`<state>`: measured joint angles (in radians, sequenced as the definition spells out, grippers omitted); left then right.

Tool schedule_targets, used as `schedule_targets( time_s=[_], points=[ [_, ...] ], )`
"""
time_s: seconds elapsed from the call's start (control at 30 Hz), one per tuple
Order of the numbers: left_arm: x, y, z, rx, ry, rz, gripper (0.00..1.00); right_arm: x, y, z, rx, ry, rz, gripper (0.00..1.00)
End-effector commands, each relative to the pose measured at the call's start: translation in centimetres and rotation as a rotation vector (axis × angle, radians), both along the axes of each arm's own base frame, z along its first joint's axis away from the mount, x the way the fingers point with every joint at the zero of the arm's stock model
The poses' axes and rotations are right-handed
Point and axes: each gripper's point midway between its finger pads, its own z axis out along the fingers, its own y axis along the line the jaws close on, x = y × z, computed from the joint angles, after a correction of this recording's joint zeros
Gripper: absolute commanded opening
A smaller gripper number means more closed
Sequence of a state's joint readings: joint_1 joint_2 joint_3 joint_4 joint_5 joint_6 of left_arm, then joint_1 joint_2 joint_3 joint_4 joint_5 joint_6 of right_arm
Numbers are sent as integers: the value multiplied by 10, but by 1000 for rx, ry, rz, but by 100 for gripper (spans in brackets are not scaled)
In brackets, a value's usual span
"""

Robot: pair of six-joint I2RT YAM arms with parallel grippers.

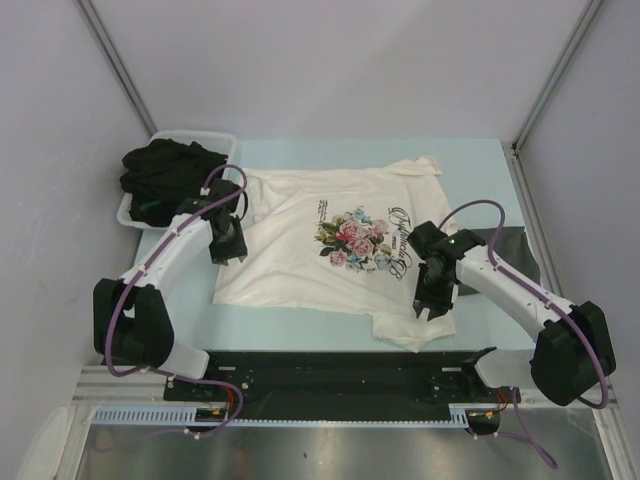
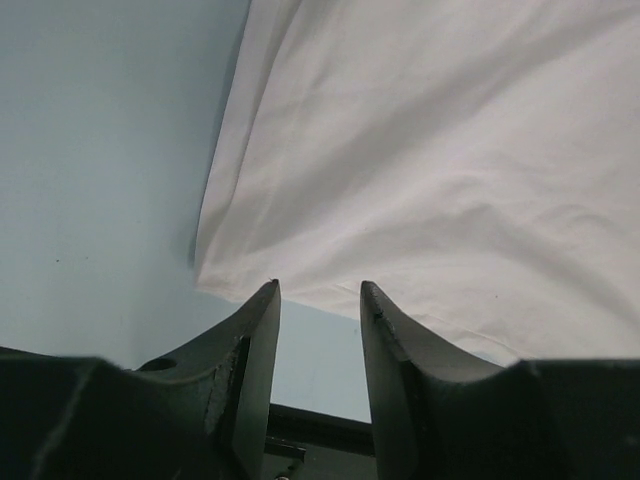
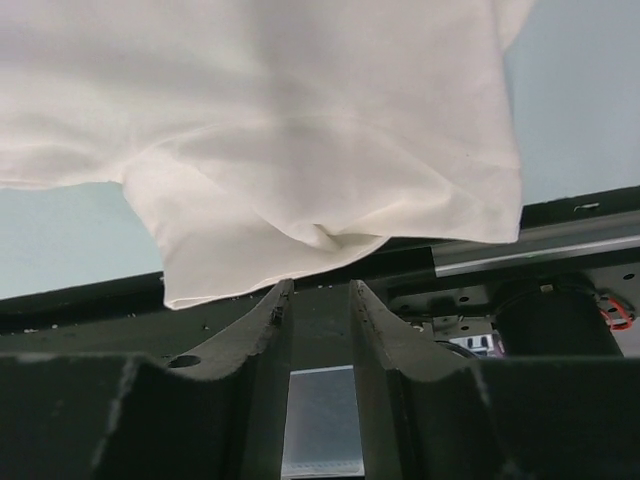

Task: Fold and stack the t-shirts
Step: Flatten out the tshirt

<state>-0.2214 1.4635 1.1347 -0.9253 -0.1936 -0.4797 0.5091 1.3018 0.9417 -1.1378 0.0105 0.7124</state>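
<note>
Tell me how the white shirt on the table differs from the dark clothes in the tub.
The white shirt is cream with a rose print; the dark clothes look black. The white shirt lies spread out on the table; the dark clothes sit bunched in a heap in the tub. Both are soft cloth.

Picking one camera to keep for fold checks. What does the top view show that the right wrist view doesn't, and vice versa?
Only the top view: the rose print, the white tub of dark shirts, and the left hand. Only the right wrist view: fine creases in the rumpled cloth corner just past the open fingers. Both: the cream t-shirt and the right hand.
</note>
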Motion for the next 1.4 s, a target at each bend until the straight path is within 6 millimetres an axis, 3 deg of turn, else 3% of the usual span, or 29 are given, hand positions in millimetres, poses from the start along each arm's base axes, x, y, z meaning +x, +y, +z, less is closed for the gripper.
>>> schedule_targets(
  time_s=[0.0,0.2,0.43,0.57,0.67,0.77,0.87,0.9,0.97,1.0,1.07,1.13,1.17,1.2,1.23,1.27,1.3,1.37],
  points=[
    [5,-7,11,-26,-39,-50,43,1,-1,13,-11,-100,-108,34],
    [-2,-9,19,-39,-44,-90,43,6,18,26,27,-245,-95,43],
    [0,-10,21,-42,-46,-118,44,3,43,7,8,-194,-4,45],
    [3,-12,25,-48,-62,-123,44,-3,58,3,29,-185,11,46],
    [7,-13,28,-54,-81,-126,45,4,60,4,21,-216,38,46],
    [15,-18,30,-76,-99,-131,45,38,46,11,-14,-281,68,48],
    [29,-21,34,-69,-115,-150,44,95,20,29,-61,-350,47,48],
    [38,-22,41,-61,-139,-154,44,121,9,46,-68,-404,9,48],
    [55,-23,49,-50,-193,-171,45,152,-2,49,-122,-449,50,50],
    [65,-25,55,-52,-223,-175,45,175,-14,62,-143,-494,21,50],
    [83,-30,62,-55,-278,-205,47,204,-22,56,-179,-510,61,51],
    [105,-34,65,-52,-298,-215,48,238,-36,64,-191,-564,45,51],
    [116,-37,55,-43,-280,-231,48,249,-42,63,-205,-572,57,51],
    [130,-39,66,-42,-311,-234,48,264,-43,51,-208,-564,67,51],
    [140,-40,67,-37,-325,-240,48,282,-52,62,-212,-601,47,51],
    [150,-42,57,-27,-314,-256,48,293,-55,59,-224,-607,47,51],
    [162,-44,64,-23,-342,-262,47,307,-57,49,-244,-600,81,51],
    [185,-46,60,-4,-374,-270,48,334,-65,56,-279,-626,81,51]
  ],
)
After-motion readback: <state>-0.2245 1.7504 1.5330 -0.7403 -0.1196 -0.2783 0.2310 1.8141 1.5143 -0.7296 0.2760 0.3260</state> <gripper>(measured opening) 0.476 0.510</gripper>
